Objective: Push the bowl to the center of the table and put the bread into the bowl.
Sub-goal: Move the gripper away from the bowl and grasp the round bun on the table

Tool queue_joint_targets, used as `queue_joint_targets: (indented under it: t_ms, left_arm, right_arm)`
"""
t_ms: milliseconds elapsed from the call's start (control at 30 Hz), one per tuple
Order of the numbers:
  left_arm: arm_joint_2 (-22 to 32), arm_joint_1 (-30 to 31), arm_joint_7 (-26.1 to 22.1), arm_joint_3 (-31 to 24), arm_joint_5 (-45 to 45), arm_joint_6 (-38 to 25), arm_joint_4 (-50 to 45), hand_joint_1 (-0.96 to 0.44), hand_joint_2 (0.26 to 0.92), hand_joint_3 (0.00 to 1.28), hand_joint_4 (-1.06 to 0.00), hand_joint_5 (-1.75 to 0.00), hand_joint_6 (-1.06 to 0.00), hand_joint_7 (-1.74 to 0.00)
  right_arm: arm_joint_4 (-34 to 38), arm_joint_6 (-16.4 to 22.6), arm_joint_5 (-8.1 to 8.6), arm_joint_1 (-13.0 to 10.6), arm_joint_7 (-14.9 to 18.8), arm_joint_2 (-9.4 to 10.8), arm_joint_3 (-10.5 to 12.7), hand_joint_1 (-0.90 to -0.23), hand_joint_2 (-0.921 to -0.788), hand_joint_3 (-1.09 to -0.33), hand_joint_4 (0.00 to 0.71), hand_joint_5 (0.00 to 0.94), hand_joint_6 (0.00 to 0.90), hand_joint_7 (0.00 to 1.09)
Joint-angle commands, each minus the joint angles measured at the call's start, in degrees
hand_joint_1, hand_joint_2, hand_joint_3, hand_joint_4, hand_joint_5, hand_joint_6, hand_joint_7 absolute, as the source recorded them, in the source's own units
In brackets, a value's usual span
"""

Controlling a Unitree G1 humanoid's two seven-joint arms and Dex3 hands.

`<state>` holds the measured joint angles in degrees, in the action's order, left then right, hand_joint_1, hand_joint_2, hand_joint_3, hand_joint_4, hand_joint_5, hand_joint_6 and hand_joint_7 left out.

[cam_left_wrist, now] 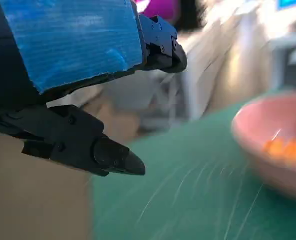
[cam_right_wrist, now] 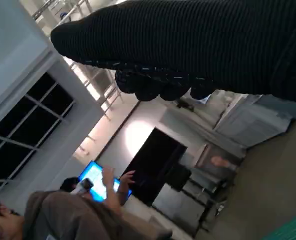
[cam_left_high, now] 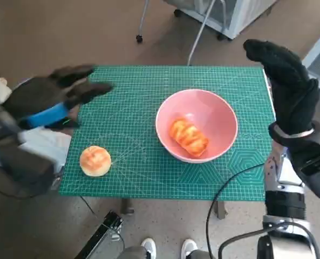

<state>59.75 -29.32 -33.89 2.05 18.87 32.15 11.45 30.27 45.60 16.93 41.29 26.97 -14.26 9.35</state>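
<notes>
Pink bowl (cam_left_high: pixel 196 125) right of frame centre already holds an orange bread (cam_left_high: pixel 189 136); both robot hands empty, fingers apart, so left robot hand (cam_left_high: pixel 46 97) risks knocking the round bun (cam_left_high: pixel 95 161) off the table (cam_left_high: pixel 127 118) edge.

Bowl (cam_left_high: pixel 219 116): smooth pink, slight gloss, plastic-looking. Mat (cam_left_high: pixel 133 162): matt green, printed with fine pale grid lines. Bread (cam_left_high: pixel 188 137) in bowl: glazed, shiny orange crust. Bun (cam_left_high: pixel 95 161): paler, duller crust. Right hand (cam_left_high: pixel 289 89): ribbed black knit, matt. Left hand (cam_left_wrist: pixel 83 75): hard black plastic, glossy blue tape wrinkled on its back.
</notes>
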Motion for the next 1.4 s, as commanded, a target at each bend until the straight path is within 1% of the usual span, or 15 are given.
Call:
queue_joint_targets:
  t_ms: [33, 200, 433, 667, 867, 1000, 1233, 1400]
  left_arm:
    - [3.0, 5.5, -3.6, -2.5, -2.1, -3.4, -4.1, -0.02, 0.813, 0.00, -0.21, 0.00, -0.29, -0.11]
    - [4.1, 9.5, -5.5, -3.0, -1.3, -6.2, -6.6, -0.01, 0.789, 0.00, -0.19, 0.00, -0.27, -0.08]
    - [3.3, 11.3, -6.7, -1.5, 0.5, -7.8, -6.3, -0.01, 0.765, 0.00, -0.16, 0.00, -0.26, -0.06]
    - [1.3, 11.8, -6.9, 1.3, 2.4, -9.2, -5.1, -0.02, 0.757, 0.00, -0.16, 0.00, -0.27, -0.04]
    - [-1.2, 9.7, -6.5, 5.1, 5.7, -10.4, -2.3, -0.03, 0.756, 0.00, -0.16, 0.00, -0.27, -0.03]
    - [-3.2, 7.4, -4.9, 7.6, 8.6, -9.5, 1.4, -0.04, 0.756, 0.00, -0.16, 0.00, -0.26, -0.02]
    - [-7.2, 3.7, -0.6, 12.5, 14.1, -6.9, 9.2, -0.04, 0.756, 0.00, -0.16, 0.00, -0.26, -0.02]
    - [-9.9, 1.1, 2.6, 16.0, 17.8, -5.0, 14.8, -0.03, 0.771, 0.01, -0.16, 0.00, -0.26, -0.02]
  right_arm:
    - [1.2, -1.1, 0.82, 0.1, 1.1, 0.8, -0.3, -0.687, -0.921, -0.737, 0.209, 0.014, -0.001, 0.58]
    - [1.9, -1.1, 1.26, 0.7, 1.9, 1.3, -0.5, -0.685, -0.921, -0.729, 0.213, 0.017, -0.001, 0.58]
    - [2.9, -1.1, 1.51, 1.2, 3.0, 1.6, -0.4, -0.681, -0.921, -0.726, 0.217, 0.019, -0.001, 0.59]
    - [2.3, -1.4, 1.28, 1.0, 3.2, 1.4, -0.4, -0.663, -0.921, -0.729, 0.219, 0.021, -0.001, 0.60]
    - [2.1, -1.2, 1.18, 0.8, 3.4, 1.0, -0.3, -0.659, -0.921, -0.733, 0.218, 0.021, -0.001, 0.61]
    - [1.7, -1.3, 0.91, 0.6, 3.3, 0.7, -0.2, -0.659, -0.921, -0.733, 0.218, 0.021, -0.001, 0.61]
    - [0.5, -1.8, 0.54, -0.1, 2.8, 0.4, -0.1, -0.658, -0.921, -0.733, 0.218, 0.022, -0.001, 0.61]
    - [-0.3, -2.1, 0.40, -0.7, 2.6, 0.1, 0.0, -0.661, -0.921, -0.733, 0.218, 0.022, -0.001, 0.61]
